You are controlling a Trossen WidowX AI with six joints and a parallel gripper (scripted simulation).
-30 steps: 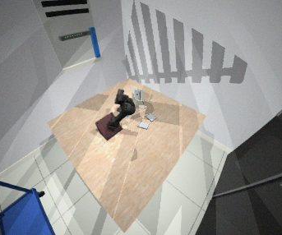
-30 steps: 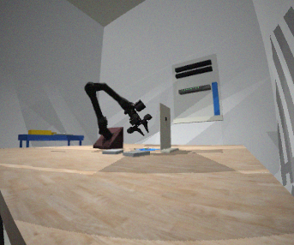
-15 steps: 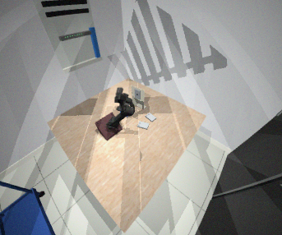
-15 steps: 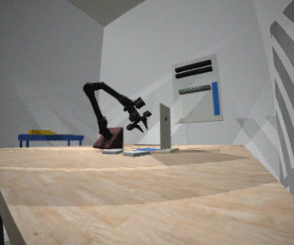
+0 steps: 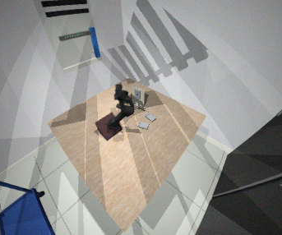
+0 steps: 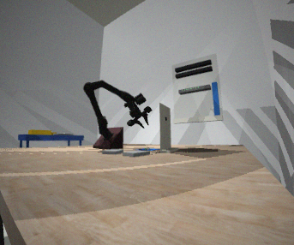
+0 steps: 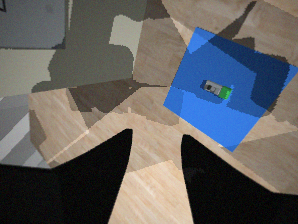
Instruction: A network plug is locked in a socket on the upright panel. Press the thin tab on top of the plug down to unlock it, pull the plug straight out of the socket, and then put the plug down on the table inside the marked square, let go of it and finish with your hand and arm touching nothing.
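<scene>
The plug [image 7: 217, 90], grey with a green end, lies on the blue marked square [image 7: 220, 134] [image 6: 147, 149], well inside its edges in the wrist view. My gripper [image 7: 157, 138] [image 6: 146, 126] is partly open, with nothing between its fingers. It hangs above the table, in front of the upright panel, clear of the plug and the square. The cream panel [image 5: 142, 101] [image 6: 165, 134] stands upright, with a dark socket opening [image 5: 137, 94] [image 6: 165, 118] in its face. The thin tab on the plug is too small to make out.
Two flat grey pads [image 5: 143, 125] [image 5: 150, 117] lie on the wooden table [image 5: 124, 185] [image 6: 112, 193] near the arm. The arm stands by a dark red block [image 5: 104, 128] [image 6: 117, 139]. The panel's grey face also shows at the wrist view's upper left.
</scene>
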